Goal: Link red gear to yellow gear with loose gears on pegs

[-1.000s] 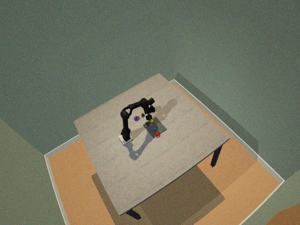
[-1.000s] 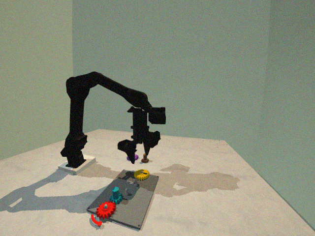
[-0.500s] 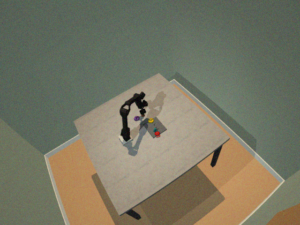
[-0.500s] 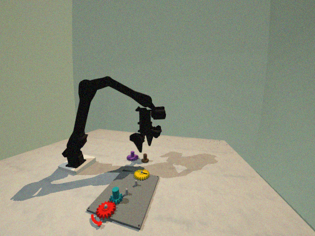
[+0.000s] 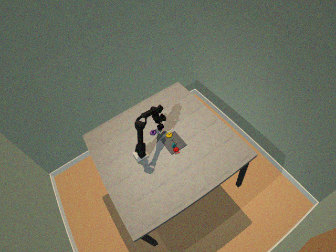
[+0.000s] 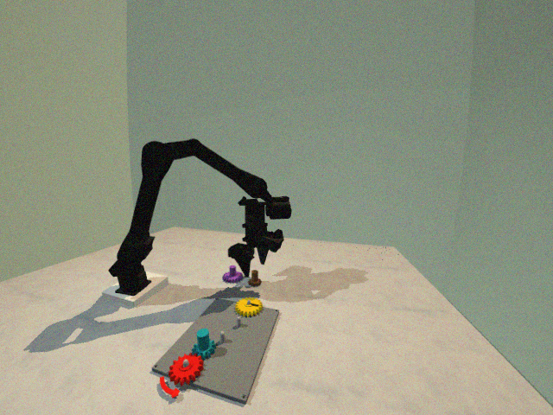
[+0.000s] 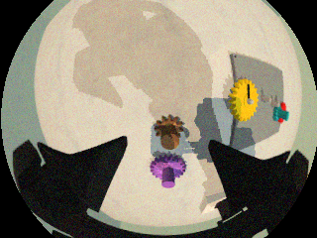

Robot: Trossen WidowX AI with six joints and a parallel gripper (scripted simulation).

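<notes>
My gripper is open and empty, above the loose brown gear, which stands on the table. The loose purple gear stands beside the brown one. On the grey board, the teal gear stands upright beside the red gear. The yellow gear is at the board's far end. Two bare pegs, one near teal and one near yellow, stand between them.
The red arrow lies beside the red gear at the board's near end. The arm's white base is left of the board in the exterior view. The arm's shadow falls across the table and the board's far end.
</notes>
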